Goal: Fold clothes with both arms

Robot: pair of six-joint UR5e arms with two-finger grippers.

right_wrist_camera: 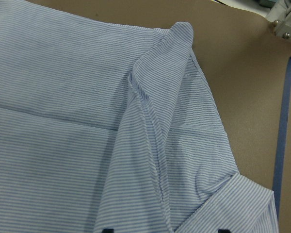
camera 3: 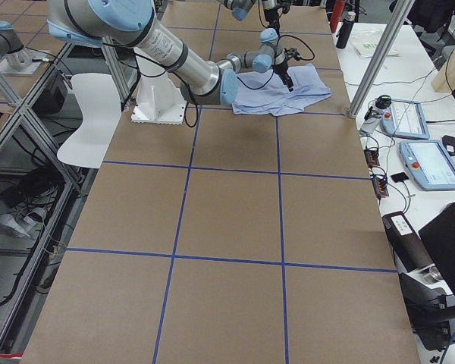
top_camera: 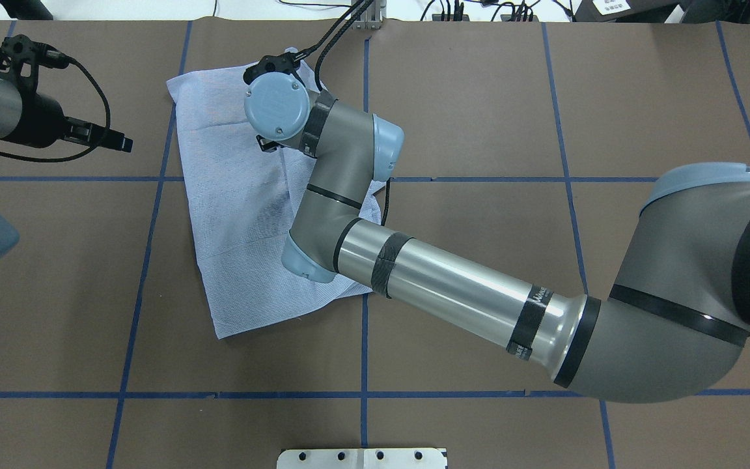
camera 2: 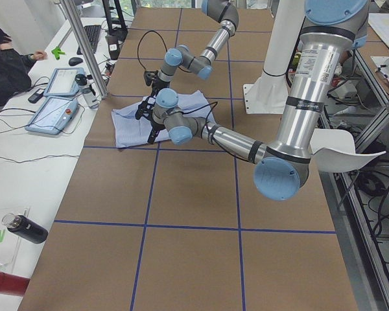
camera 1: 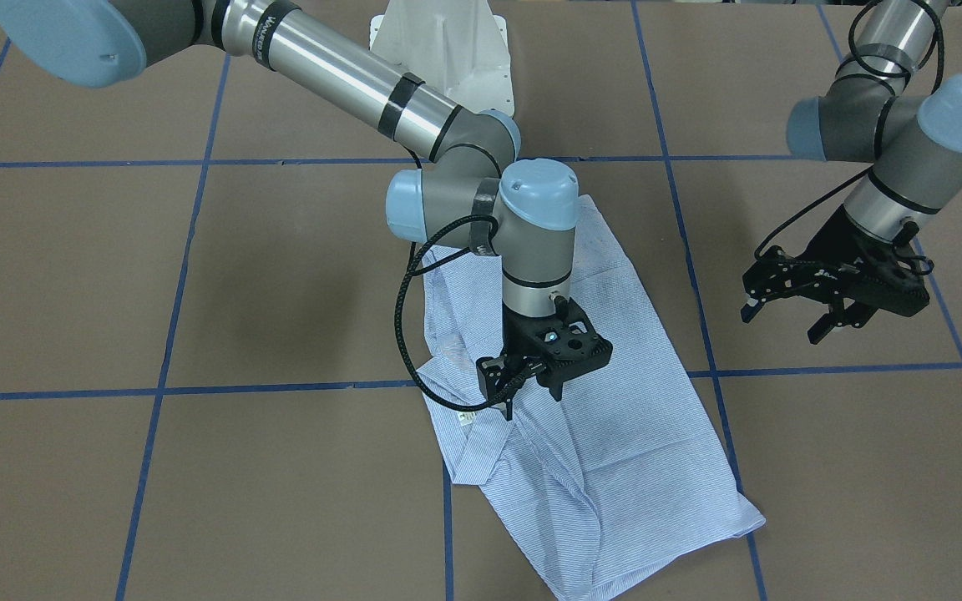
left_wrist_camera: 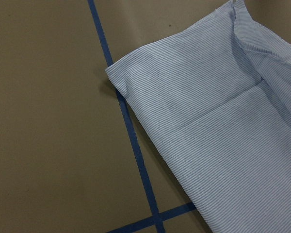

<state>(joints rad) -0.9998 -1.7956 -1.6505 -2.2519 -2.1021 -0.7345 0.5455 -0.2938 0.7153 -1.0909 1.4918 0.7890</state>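
The light blue-and-white striped shirt lies folded into a long panel on the brown table, with its white neck label at one edge. It also shows in the overhead view. My right gripper points down at a slant over the shirt's rumpled collar side, open, its tips at or just above the cloth. In the right wrist view the two fingertips stand apart over a raised fold. My left gripper hangs open and empty above bare table beside the shirt. The left wrist view shows a shirt corner.
The white pedestal base stands behind the shirt. Blue tape lines grid the brown table. In the exterior left view a side bench holds tablets and a dark bottle. Metal frame posts stand near the shirt.
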